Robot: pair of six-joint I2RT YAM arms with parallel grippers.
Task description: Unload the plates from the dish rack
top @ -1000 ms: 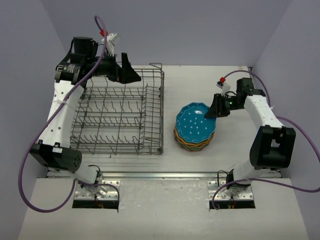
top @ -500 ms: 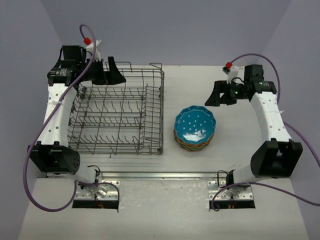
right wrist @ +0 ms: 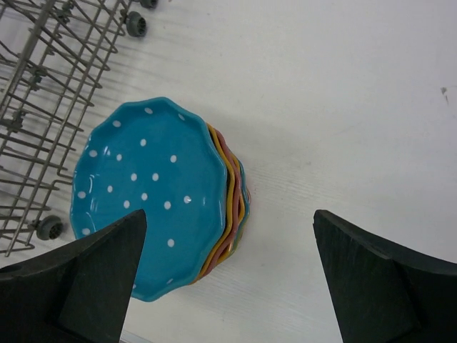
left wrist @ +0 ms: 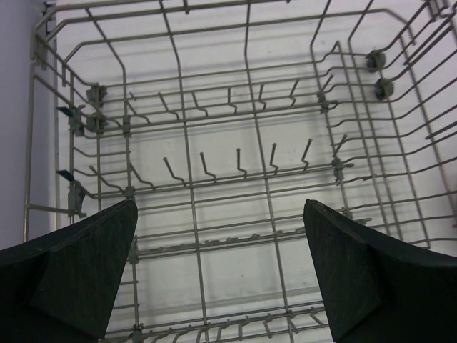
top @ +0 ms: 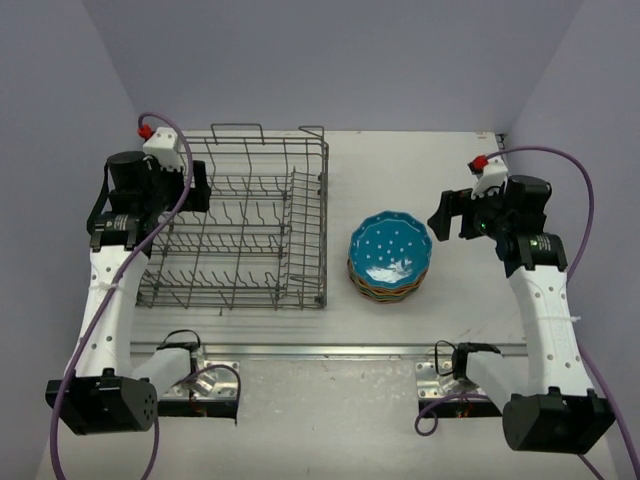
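Observation:
The grey wire dish rack stands at the left of the table and holds no plates; its tines show in the left wrist view. Several scalloped dotted plates lie stacked on the table right of the rack, a blue one on top, with yellow, pink-red and orange rims below. My left gripper is open over the rack's left side. My right gripper is open and empty, raised just right of the stack.
The rack's right wall and small wheels stand close to the left of the plate stack. Bare white table lies behind and to the right of the stack. Purple walls enclose the back and sides.

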